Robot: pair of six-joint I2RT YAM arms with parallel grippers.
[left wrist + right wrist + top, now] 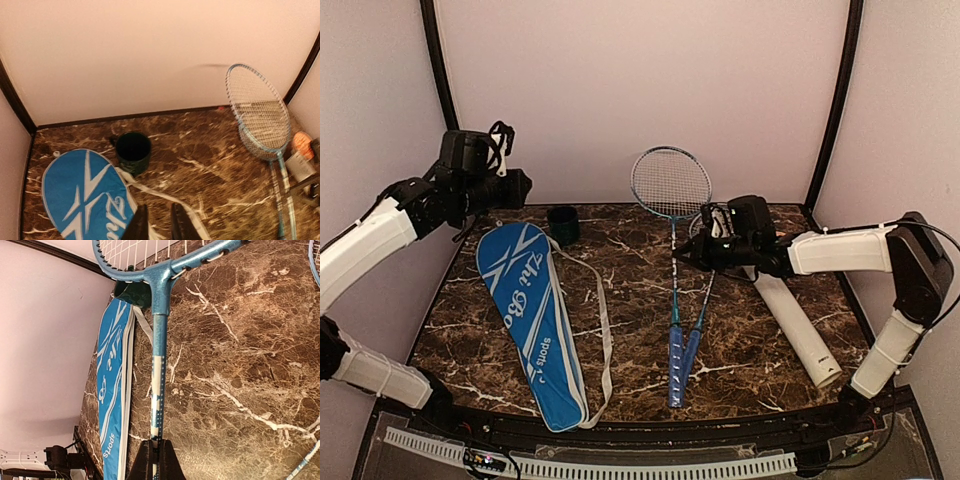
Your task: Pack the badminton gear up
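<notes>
Fingers first: right gripper [155, 446] is clamped on a racket [158, 355] shaft, so packing looks barely begun.
Left gripper [159, 222] hangs slightly parted, holding nothing, above the blue bag [530, 300] (flat, apparently unfilled). The second racket [693, 342] and white tube [798, 330] lie out on the table [630, 330]; no shuttlecocks visible.

The long white tube [798, 335], along the right edge of the brown marble table [640, 260], has its far end hidden behind the right arm [840, 250]. One blue-handled racket [692, 345] hides its head behind the right gripper [688, 255]. A small orange object [302, 142] is too blurred to identify.
</notes>
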